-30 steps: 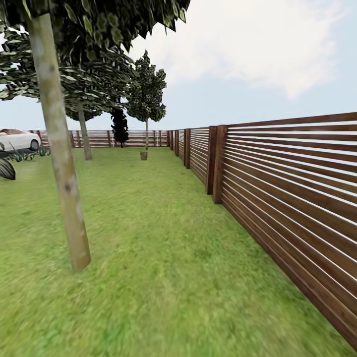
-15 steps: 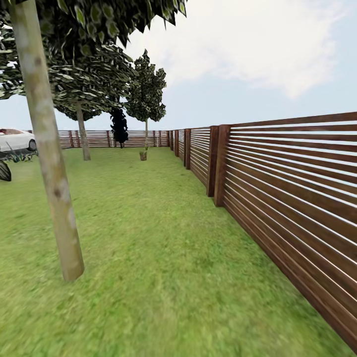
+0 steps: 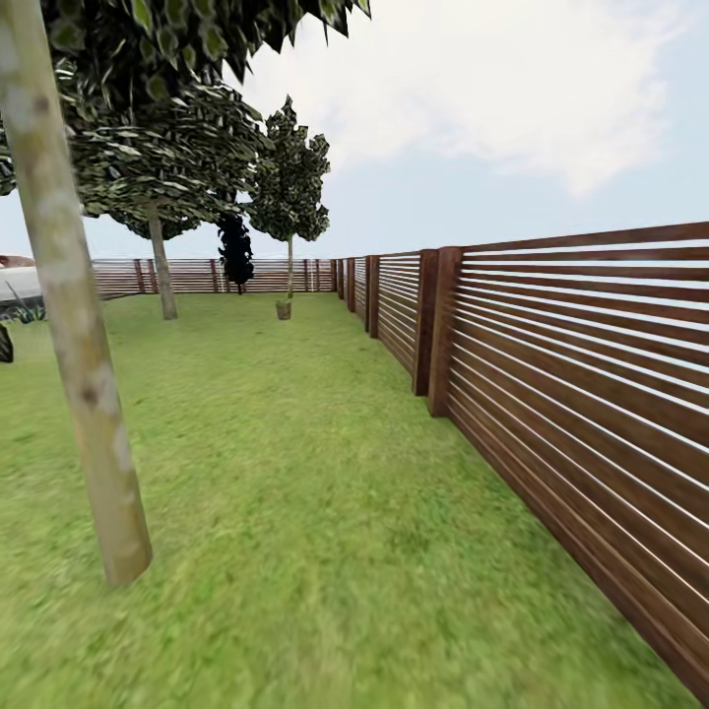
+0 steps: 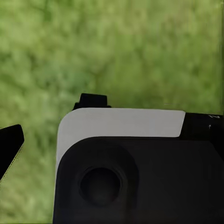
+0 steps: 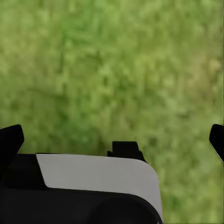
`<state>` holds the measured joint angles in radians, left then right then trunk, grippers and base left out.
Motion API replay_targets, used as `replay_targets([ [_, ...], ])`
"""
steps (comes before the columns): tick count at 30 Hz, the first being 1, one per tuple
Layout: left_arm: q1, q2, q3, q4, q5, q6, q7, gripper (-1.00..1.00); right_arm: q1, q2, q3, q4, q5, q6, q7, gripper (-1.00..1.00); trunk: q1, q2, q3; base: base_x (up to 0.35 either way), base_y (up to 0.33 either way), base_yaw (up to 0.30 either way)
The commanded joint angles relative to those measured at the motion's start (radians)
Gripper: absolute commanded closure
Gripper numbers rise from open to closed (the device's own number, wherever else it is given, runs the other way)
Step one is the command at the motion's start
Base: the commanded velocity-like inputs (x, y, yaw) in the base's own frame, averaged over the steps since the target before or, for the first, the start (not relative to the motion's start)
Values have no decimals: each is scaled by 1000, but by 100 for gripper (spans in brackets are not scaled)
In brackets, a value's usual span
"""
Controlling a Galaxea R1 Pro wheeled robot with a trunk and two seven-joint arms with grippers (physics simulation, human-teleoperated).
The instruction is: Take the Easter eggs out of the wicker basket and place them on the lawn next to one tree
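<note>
The Easter eggs are out of view; the wicker basket is far off. The lawn [image 3: 295,492] spreads ahead in the head view. A tree with a mottled grey-brown trunk [image 3: 74,325] stands close at the left, its leafy crown overhead. My right gripper [image 5: 112,140] hangs over grass [image 5: 116,60], its two black fingertips [image 5: 9,140] wide apart with nothing between them. My left gripper [image 4: 112,140] also hangs over grass; one fingertip [image 4: 10,142] shows at the picture's edge and part of my white-and-black body [image 4: 121,123] hides the other side.
A slatted brown wooden fence [image 3: 571,394] runs along the right and across the back. Two more trees [image 3: 158,266] [image 3: 290,197] and a dark narrow tree [image 3: 236,251] stand far off. The small brown basket [image 3: 284,309] sits at the slim tree's foot.
The camera has moved forward along the fence. The near trunk now looms closer and further left, and the white car at the far left has almost slid out of view.
</note>
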<state>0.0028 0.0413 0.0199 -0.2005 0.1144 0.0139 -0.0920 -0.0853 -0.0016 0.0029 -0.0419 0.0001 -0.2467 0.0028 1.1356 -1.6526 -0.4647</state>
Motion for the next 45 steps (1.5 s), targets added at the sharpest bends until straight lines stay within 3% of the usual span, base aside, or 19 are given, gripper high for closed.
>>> replay_targets([
  [1,0,0,2,-1,10,1,-5,-100,-1,0,1,1,0,-3,0,-100,1,0,-1,332,0,0],
  [45,0,-1,3,-1,10,1,-5,-100,-1,-5,-1,0,0,-3,-1,-100,1,0,-1,330,-16,70],
])
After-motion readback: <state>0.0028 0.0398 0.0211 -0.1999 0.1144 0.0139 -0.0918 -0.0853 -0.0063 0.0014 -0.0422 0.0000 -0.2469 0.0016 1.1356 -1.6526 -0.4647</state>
